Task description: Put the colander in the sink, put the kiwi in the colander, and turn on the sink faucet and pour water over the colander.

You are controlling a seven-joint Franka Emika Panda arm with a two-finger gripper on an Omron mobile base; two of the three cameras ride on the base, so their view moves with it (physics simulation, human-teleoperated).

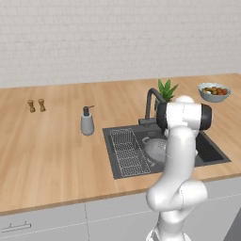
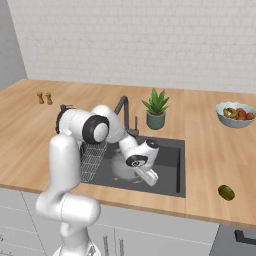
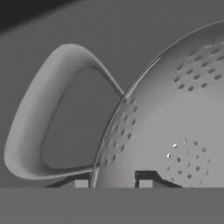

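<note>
1. We are looking down our gripper [image 3: 113, 183] at the colander [image 3: 175, 131]. Our two dark tips are sitting on either side of its thin rim, right by the looped handle [image 3: 39, 131]. The tips are only a little way apart. We cannot tell for sure if they are pinching the rim or just letting go of it.

2. The colander [image 1: 155, 148] is sitting down inside the sink [image 1: 212, 153], next to the wire rack [image 1: 126, 153]. So we think the first job is nearly done, and we are at the letting-go part.

3. To do this well, we should open the tips wider and lift straight up. That way we are not dragging or tipping the colander.

4. The faucet [image 2: 123, 107] is standing at the back of the sink, near the colander.

5. The kiwi [image 2: 226, 192] is lying on the counter [image 2: 210, 150] to the right of the sink, well apart from the colander. We think it comes next.
</note>
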